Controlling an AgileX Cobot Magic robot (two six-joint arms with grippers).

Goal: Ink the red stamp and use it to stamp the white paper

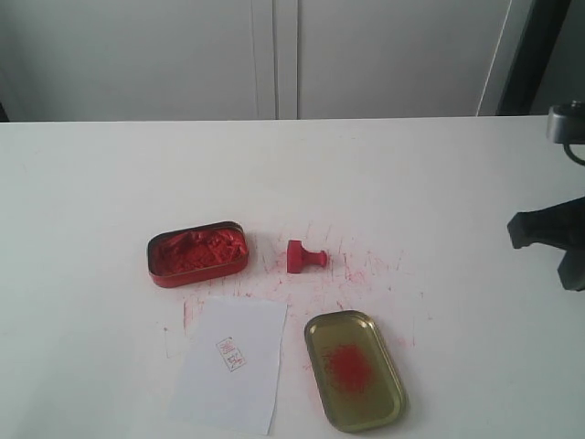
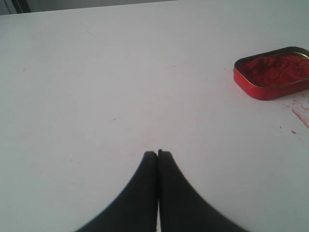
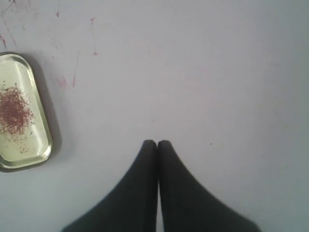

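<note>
**State.** The left end effector (image 2: 158, 153) was clenched, fingertips touching, and grasped nothing. It hung over bare counter (image 2: 96, 87), apart from the tin (image 2: 270, 92). The paper (image 1: 230, 375) lay in front of the tin and carried one small red imprint (image 1: 230, 353). The stamp (image 1: 304, 257) lay on its side between the tin and the lid (image 1: 388, 402), base toward the tin, knob pointing right. The right end effector (image 3: 157, 143) was likewise clenched and empty, at the far right edge of the exterior view, well apart from the stamp.

**Probable faults.**
- Approach with closed jaws: the stamp would be pushed, not gripped.
- Grip on a tipped stamp: the knob could roll or skid away, and a hold on the base would foul the printing face.
- Lumpy paste: uneven inking is likely.
- Loose paper: it could shift under pressure or lift with a sticky stamp. A second imprint could overlap the first.

**Surroundings.** Red smears (image 1: 366, 274) marked the counter around the stamp. The lid lay between the right end effector and the paper, so a low sweep from the right would likely strike it. Nothing stood over the stamp itself.
</note>
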